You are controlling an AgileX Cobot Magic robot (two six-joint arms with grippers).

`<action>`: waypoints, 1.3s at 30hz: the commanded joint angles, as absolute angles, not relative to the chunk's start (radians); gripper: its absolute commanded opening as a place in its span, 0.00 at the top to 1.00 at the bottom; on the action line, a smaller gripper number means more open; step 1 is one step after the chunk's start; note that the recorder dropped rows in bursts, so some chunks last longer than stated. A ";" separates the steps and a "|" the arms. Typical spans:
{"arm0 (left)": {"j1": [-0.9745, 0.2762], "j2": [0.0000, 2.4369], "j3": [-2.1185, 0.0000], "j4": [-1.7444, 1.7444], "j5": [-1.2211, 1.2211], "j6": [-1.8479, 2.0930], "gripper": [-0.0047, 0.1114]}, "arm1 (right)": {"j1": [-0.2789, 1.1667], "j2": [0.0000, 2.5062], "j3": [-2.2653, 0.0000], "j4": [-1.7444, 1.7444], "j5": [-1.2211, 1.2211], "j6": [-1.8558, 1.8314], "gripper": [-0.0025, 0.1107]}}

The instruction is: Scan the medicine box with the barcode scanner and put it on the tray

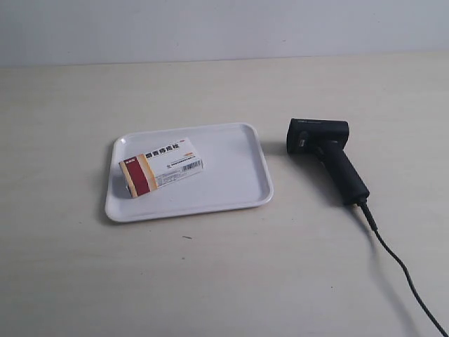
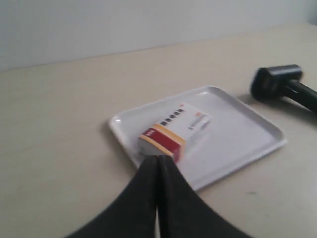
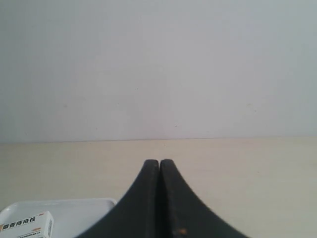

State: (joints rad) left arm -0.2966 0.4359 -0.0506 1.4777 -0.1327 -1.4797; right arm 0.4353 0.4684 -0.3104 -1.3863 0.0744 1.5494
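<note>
The medicine box (image 1: 161, 166) lies flat on the left half of the white tray (image 1: 231, 175), its red and tan band toward the tray's left rim. The black barcode scanner (image 1: 326, 154) lies on the table to the right of the tray, cable trailing to the lower right. No arm shows in the exterior view. In the left wrist view my left gripper (image 2: 157, 158) is shut and empty, its tips in front of the box (image 2: 173, 133) on the tray (image 2: 237, 139); the scanner (image 2: 282, 85) lies beyond. My right gripper (image 3: 159, 162) is shut and empty, with the box (image 3: 27, 225) at the frame corner.
The pale table (image 1: 84, 274) stretches around the tray and scanner up to a plain light wall (image 1: 210, 28) at the back. The scanner's thin cable (image 1: 403, 270) runs off the lower right of the exterior view.
</note>
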 commanded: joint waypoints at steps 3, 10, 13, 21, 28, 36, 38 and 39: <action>-0.299 0.364 -0.047 0.869 0.038 -0.880 0.96 | 0.437 0.463 -0.306 -1.386 0.073 1.548 0.98; -0.284 0.150 -0.021 0.189 -0.012 -0.075 0.96 | 0.437 0.463 -0.306 -1.386 0.073 1.548 0.98; -0.222 0.038 0.000 0.089 -0.037 0.022 0.96 | 0.437 0.463 -0.306 -1.386 0.073 1.548 0.98; -0.085 0.000 0.000 0.053 0.136 0.016 0.96 | 0.437 0.465 -0.306 -1.386 0.075 1.548 0.98; -0.085 0.000 0.000 0.037 0.201 0.016 0.96 | 0.437 0.465 -0.306 -1.386 0.075 1.548 0.98; -0.085 0.000 0.000 0.044 0.207 0.029 0.96 | 0.437 0.465 -0.306 -1.386 0.075 1.548 0.98; -0.085 0.000 0.000 0.044 0.207 0.029 0.96 | 0.437 0.465 -0.306 -1.386 0.075 1.548 0.98; -0.085 0.000 0.000 0.044 0.207 0.029 0.96 | 0.437 0.465 -0.306 -1.386 0.075 1.548 0.98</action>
